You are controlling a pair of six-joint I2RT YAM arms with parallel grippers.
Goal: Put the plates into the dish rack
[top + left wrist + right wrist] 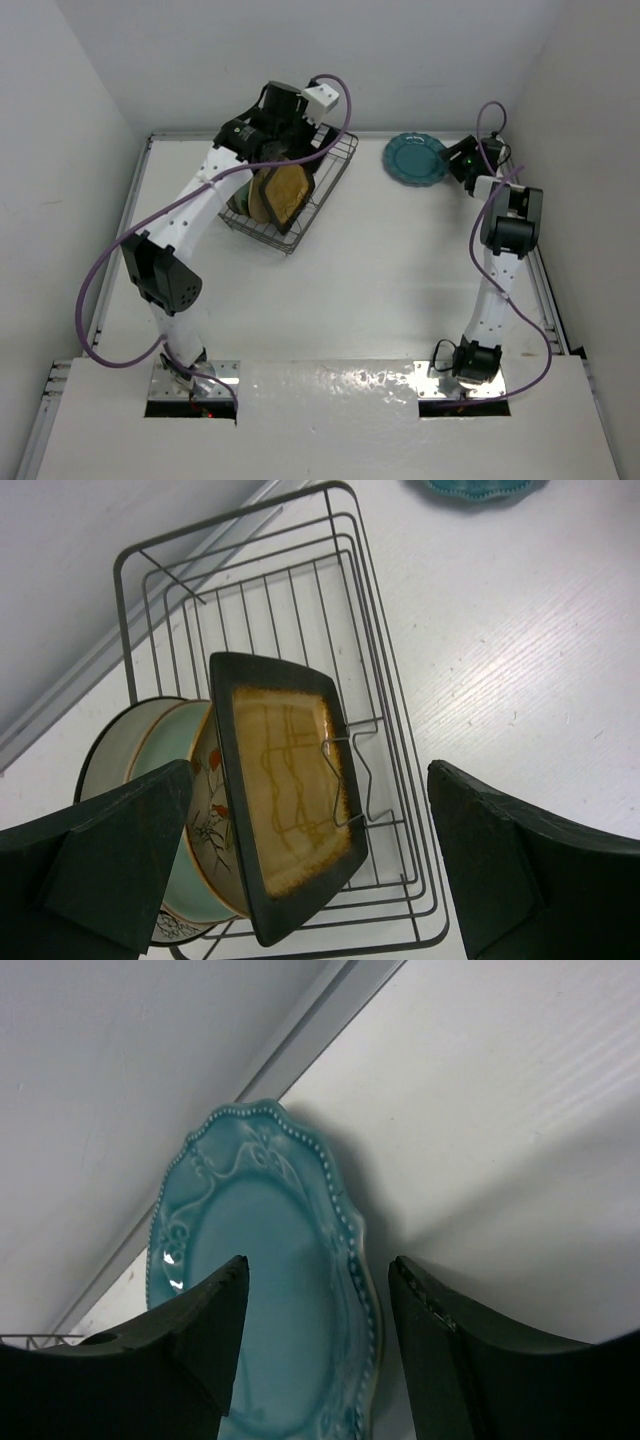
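The dish rack [338, 165] stands at the back left, its wire wall [392, 710] seen from above. Leaning together on edge at its near end are the square amber plate [285, 800], a cream floral plate [208, 825], a pale aqua plate [165, 755] and a grey dark-rimmed plate [112, 748]. My left gripper [310, 780] hangs wide open above them, touching nothing. The scalloped teal plate [415, 158] lies flat on the table at the back right. My right gripper [320, 1260] is open astride its right rim [362, 1290], one finger over the plate and one over bare table.
The far half of the rack floor [290, 610] holds nothing. The back wall's base strip [300, 1030] runs just behind the teal plate. A raised rail [548, 290] borders the table's right side. Purple cables [100, 270] loop off both arms.
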